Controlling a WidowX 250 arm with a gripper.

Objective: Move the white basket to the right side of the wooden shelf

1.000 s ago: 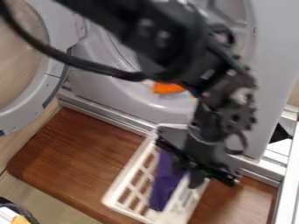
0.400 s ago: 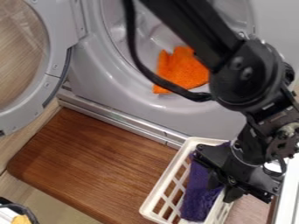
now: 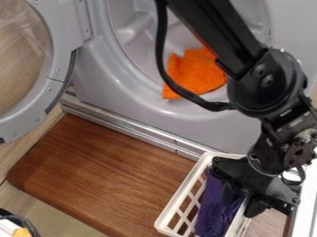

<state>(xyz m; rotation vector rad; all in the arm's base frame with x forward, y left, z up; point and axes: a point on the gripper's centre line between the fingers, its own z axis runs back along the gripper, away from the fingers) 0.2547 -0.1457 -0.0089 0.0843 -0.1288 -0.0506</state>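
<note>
The gripper is at the lower right, shut on the right wall of the white basket, with one finger on the inner side over the cloth and the other outside. The basket stands at the right part of the brown wooden shelf, set at a slant, its near end close to the bottom edge of the view. A purple cloth lies inside it. The gripper and wrist hide the basket's far right corner and part of its right wall.
Behind the shelf stands a grey machine with an orange cloth in its round opening. Its open door is at the left. A white frame borders the right side.
The gripper and the basket have moved right together, with the purple cloth inside, mostly over the first half second and slightly since. More of the shelf and the orange cloth now shows.
</note>
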